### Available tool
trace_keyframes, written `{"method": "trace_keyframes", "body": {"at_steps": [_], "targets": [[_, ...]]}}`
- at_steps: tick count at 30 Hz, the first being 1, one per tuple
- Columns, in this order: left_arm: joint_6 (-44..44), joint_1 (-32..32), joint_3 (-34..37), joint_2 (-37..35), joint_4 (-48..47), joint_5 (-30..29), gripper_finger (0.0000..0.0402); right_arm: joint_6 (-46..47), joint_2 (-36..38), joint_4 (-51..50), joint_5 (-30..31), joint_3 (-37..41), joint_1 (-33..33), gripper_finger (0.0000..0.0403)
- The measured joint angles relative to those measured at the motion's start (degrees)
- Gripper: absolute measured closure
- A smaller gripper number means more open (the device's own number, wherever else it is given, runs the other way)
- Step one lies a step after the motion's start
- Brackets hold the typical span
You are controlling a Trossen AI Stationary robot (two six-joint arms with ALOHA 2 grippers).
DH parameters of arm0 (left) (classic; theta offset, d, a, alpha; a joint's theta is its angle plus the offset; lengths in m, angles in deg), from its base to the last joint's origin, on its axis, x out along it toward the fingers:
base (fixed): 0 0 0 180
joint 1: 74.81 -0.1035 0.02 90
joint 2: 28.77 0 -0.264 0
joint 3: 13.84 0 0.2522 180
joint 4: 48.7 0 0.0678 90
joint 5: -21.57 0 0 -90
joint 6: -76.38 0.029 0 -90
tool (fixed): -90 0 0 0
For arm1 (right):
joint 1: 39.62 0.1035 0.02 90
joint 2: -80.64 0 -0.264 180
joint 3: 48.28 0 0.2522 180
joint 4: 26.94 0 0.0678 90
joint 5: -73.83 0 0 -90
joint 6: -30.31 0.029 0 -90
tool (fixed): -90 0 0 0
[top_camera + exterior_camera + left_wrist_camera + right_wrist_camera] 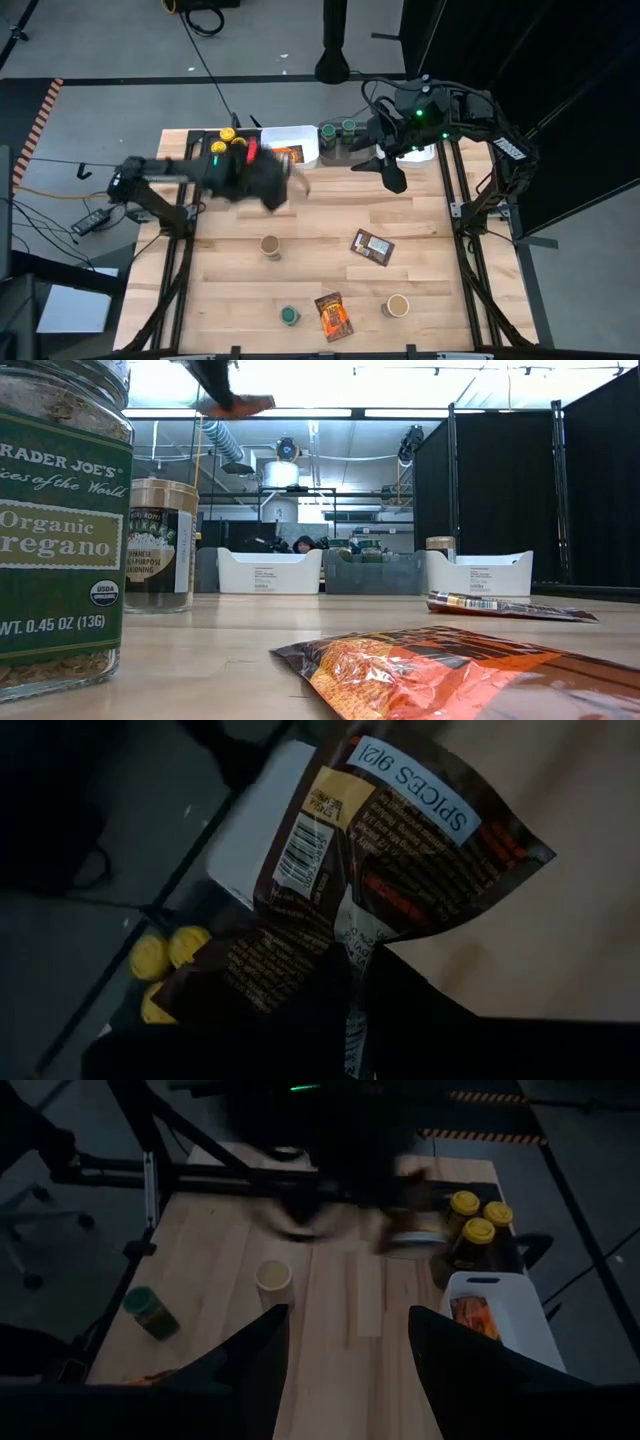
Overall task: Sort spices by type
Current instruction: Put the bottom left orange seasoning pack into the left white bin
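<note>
The white bin [297,141] holds an orange packet [283,154]; yellow-lidded jars [230,140] sit in the dark bin [205,138] beside it. The left gripper [272,178] clamps a dark packet [380,850] between its jaws near the white bin; the right gripper [345,1350] hangs parted.

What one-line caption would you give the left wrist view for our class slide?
Left gripper's jaws hold a crinkled dark brown foil spice packet above a white plastic bin, three yellow-lidded jars nearby.

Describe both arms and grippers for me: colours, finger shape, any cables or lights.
Both arms are dark, jointed, on black frame mounts. The right arm carries looping black cables and small green lights near its wrist. The right gripper has two broad, flat black fingers tapering to points. The left arm is blurred; its gripper looks black too.
</note>
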Motion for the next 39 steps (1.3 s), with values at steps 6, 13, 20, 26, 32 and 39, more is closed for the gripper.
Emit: {"method": "trace_keyframes", "body": {"at_steps": [6, 13, 20, 26, 32, 39], "targets": [[22.09, -18.79, 0.02, 0.43, 19.53, 6.85, 0.0387, 1.24, 0.00, -0.03, 0.47, 0.00, 0.00, 0.0188], [32.41, -36.82, 0.02, 5.90, 29.31, 18.50, 0.0387, 3.03, 0.00, -0.22, 0.63, 0.00, 0.00, 0.0188], [41.79, -45.15, 0.04, 15.53, 30.12, 29.03, 0.0387, 3.06, 0.00, -0.23, 2.12, 0.00, 0.00, 0.0188], [44.96, -47.12, 0.07, 22.98, 29.91, 30.56, 0.0387, 4.16, -0.02, -0.24, 3.68, 0.00, -0.11, 0.0188], [47.59, -46.80, 0.07, 25.87, 28.54, 33.28, 0.0380, 5.24, -0.02, -0.27, 3.67, 0.00, -0.20, 0.0188], [48.74, -46.79, 0.00, 26.03, 28.25, 34.28, 0.0328, 5.48, -0.04, -0.29, 3.50, 0.00, -0.20, 0.0188]]}}
